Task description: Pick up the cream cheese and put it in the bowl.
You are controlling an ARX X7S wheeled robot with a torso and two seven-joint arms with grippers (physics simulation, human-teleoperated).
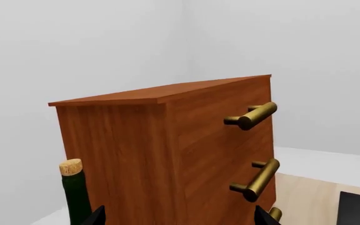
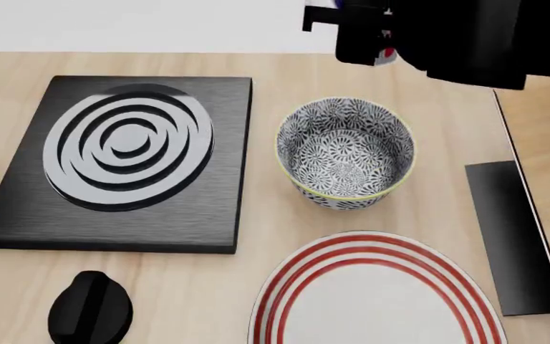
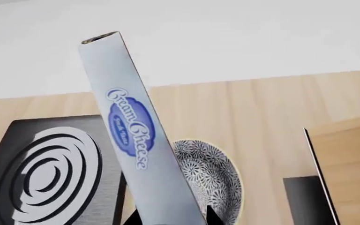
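Observation:
The cream cheese (image 3: 136, 136), a pale blue-grey box with a dark blue oval logo, stands on end in my right gripper (image 3: 170, 218), which is shut on its lower end. In the right wrist view the bowl (image 3: 221, 180) shows just behind and below the box. In the head view the floral bowl (image 2: 345, 154) sits empty at the table's middle. My right arm (image 2: 447, 36) hangs dark above and behind it, and the box is mostly hidden there. My left gripper (image 1: 180, 218) is open, with nothing between its fingertips (image 1: 95, 216), and faces a wooden cabinet.
A black stove plate (image 2: 122, 161) with grey rings lies left of the bowl, and a black knob (image 2: 89, 308) sits in front of it. A white plate with red rings (image 2: 371, 297) lies near the front. A brown drawer cabinet (image 1: 167, 154) with brass handles and a corked bottle (image 1: 75, 192) stand before my left gripper.

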